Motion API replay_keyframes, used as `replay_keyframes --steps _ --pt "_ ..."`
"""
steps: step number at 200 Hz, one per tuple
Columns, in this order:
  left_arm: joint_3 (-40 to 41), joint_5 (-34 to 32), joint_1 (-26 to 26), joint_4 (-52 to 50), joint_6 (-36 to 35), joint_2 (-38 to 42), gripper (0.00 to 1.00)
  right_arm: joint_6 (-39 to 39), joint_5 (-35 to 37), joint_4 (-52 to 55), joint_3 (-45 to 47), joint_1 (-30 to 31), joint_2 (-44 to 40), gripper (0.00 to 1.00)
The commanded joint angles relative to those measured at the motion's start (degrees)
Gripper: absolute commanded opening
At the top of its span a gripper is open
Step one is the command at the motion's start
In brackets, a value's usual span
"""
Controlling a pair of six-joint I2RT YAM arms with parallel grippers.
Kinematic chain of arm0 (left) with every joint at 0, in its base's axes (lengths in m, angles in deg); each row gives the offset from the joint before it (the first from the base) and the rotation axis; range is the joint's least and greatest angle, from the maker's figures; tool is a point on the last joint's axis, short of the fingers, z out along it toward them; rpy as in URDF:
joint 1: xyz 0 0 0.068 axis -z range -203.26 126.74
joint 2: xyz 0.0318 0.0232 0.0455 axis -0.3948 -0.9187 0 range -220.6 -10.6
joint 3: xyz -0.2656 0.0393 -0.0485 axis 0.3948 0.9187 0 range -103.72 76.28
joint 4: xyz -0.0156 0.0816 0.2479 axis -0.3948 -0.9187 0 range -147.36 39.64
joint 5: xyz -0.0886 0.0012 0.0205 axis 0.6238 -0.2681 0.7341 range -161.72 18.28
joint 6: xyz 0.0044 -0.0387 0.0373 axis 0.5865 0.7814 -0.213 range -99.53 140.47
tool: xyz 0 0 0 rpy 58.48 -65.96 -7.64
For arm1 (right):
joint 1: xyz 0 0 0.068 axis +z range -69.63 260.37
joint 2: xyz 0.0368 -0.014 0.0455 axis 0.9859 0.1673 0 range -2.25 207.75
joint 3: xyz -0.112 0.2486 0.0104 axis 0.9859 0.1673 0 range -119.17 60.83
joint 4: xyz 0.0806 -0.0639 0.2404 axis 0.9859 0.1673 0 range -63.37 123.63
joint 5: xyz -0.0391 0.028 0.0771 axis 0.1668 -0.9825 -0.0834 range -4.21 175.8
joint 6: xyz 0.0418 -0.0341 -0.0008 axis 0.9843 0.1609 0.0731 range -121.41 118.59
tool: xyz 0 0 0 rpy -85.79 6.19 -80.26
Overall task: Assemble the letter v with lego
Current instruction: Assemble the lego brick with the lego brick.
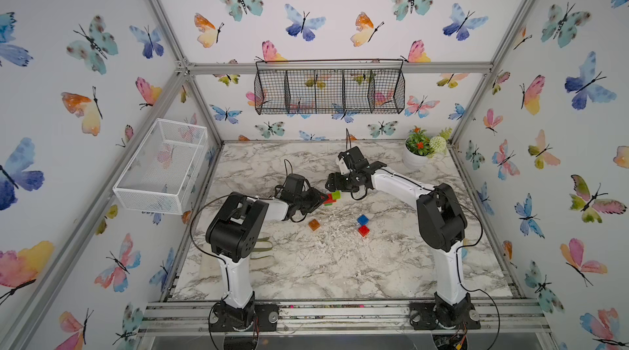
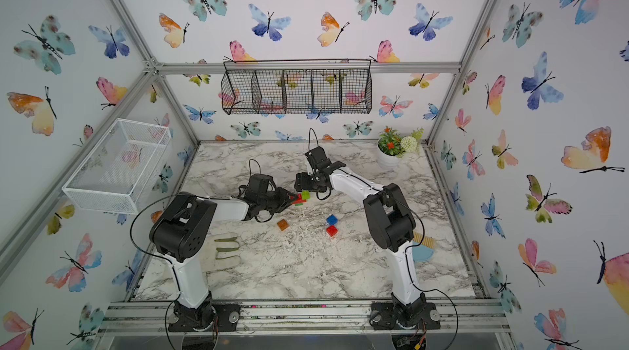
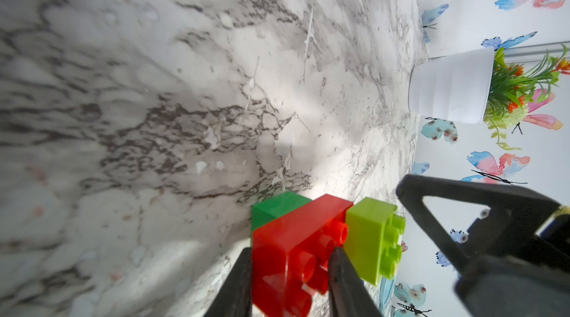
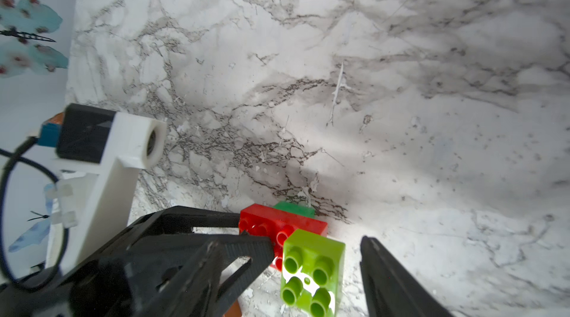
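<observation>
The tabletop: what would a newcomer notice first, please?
Mid-table, joined red, dark green and lime green plastic bricks: the left fingers clamp the long red one, the right fingers stand open astride the lime one. Loose orange, blue and red square bricks lie nearer the front.

The long red brick (image 3: 296,247) is glossy, opaque plastic, while the lime green brick (image 3: 370,238) and dark green brick (image 3: 274,207) are opaque plastic with a duller sheen. The left gripper (image 3: 292,252) has matt black plastic fingers (image 3: 239,284). The table (image 1: 323,263) is smooth and marble-patterned with white scuffs; at its one o'clock stands a matt white pot (image 1: 413,159), and at twelve hangs a black metal wire basket (image 1: 330,91).
</observation>
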Motion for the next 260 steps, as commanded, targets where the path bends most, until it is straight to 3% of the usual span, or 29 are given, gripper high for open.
replay_keyframes --steps 1,17,44,81,163,260 --pt "1.35 -1.02 0.21 -8.93 -1.54 -3.22 0.35 1.47 -6.52 -5.99 3.68 -1.36 -2.68 0.74" --pt "1.29 -0.83 0.12 -8.98 -1.59 -3.33 0.35 3.47 -12.58 -12.25 8.66 -3.35 -4.79 0.73" --pt "1.38 -0.78 -0.07 -8.98 -1.59 -3.42 0.35 13.01 -26.61 -32.03 21.3 -7.29 -7.89 0.72" --pt "1.39 -0.87 -0.16 -8.87 -1.59 -3.5 0.35 20.46 -30.29 -47.17 30.42 -8.6 -9.82 0.72" --pt "1.56 -0.8 -0.24 -8.8 -1.56 -3.66 0.35 26.9 -33.15 -59.16 36.72 -9.4 -5.39 0.73" --pt "1.49 -0.68 -0.32 -8.8 -1.44 -4.08 0.34 24.55 -32.72 -53.46 33.11 -9.49 -0.63 0.72"
